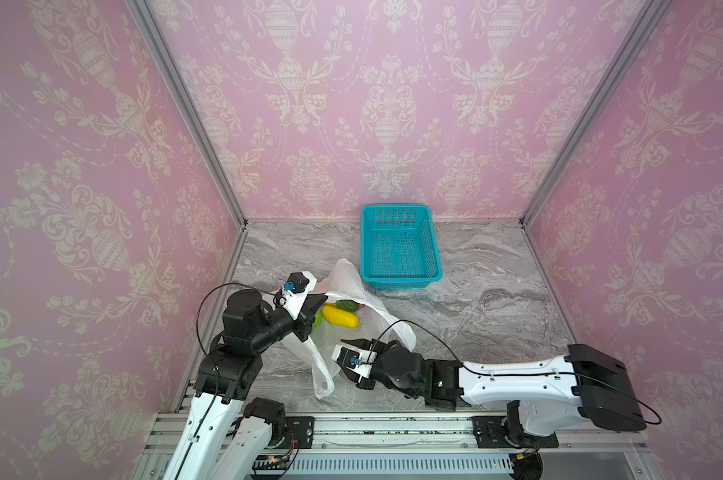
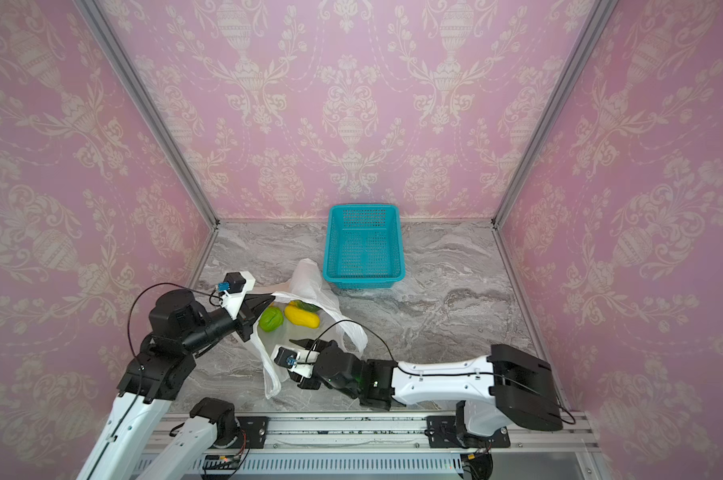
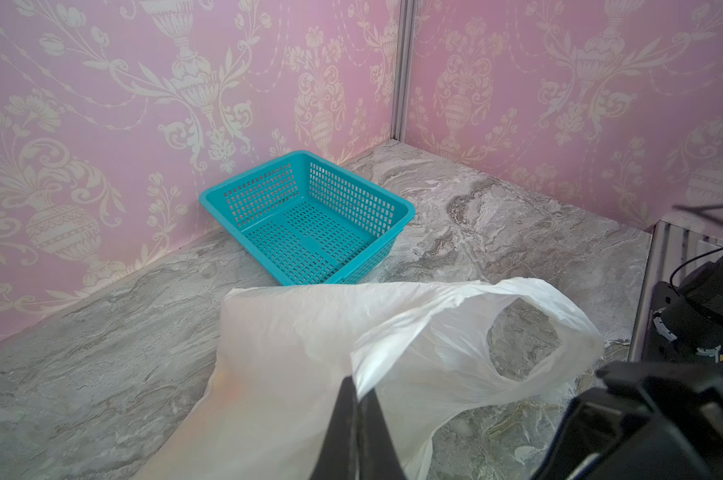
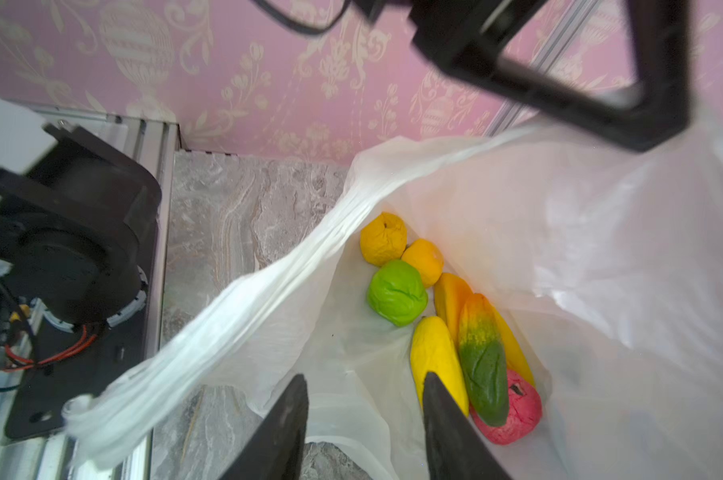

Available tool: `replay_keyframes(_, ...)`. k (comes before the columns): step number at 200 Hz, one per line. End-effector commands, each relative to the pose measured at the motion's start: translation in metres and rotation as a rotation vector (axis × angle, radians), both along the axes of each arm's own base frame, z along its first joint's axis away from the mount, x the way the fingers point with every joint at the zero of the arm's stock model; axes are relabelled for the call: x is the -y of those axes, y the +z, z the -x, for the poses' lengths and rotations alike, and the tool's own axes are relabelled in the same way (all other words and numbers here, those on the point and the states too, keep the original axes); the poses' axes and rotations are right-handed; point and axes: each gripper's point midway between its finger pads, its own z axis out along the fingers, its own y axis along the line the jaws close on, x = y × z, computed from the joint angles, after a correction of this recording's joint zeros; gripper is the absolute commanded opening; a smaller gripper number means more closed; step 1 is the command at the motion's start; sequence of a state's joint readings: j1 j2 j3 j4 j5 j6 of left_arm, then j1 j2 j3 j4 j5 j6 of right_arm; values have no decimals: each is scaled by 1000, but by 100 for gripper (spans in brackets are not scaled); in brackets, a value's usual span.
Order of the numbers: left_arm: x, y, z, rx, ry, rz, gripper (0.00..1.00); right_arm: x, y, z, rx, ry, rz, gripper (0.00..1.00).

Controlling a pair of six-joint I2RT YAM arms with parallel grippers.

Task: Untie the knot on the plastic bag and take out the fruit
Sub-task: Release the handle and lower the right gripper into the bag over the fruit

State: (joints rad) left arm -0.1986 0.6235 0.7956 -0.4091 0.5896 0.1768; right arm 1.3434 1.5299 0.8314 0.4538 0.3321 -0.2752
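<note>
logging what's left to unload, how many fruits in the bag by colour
yellow-orange round: 2
yellow oblong: 2
green: 1
orange-green: 1
red-pink: 1
total: 7 visible in the bag

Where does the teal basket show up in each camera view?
In a top view: teal basket against the back wall, beyond the plastic bag.
In a top view: the same spot.
Left wrist: beyond the bag, by the wall.
Right wrist: not in it.
Shared landmark: the plastic bag.
</note>
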Motion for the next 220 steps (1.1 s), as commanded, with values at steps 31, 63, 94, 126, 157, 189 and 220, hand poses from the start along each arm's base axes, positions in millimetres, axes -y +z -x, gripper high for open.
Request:
replay_keyframes(31,-2,6,0,6,14,23,0,-24,-43,-69,-41,-216,-42,41)
replay_keyframes(63,-2,6,1,12,10,24,0,-26,-67,-97,-57,-310,39,43)
replay_keyframes(94,0,8,3,20,-3,30,0,-23,-82,-121,-63,-396,117,44)
replay_keyframes(126,1,9,4,22,-14,35,0,-30,-83,-141,-38,-472,189,45)
replay_keyframes(157,3,10,5,21,-24,40,0,-30,-83,-157,-23,-533,241,52)
replay_keyframes(189,3,11,6,23,-27,43,0,-27,-88,-171,-71,-563,259,56)
replay_keyframes(220,3,10,6,24,-27,43,0,-21,-87,-182,-131,-582,239,67)
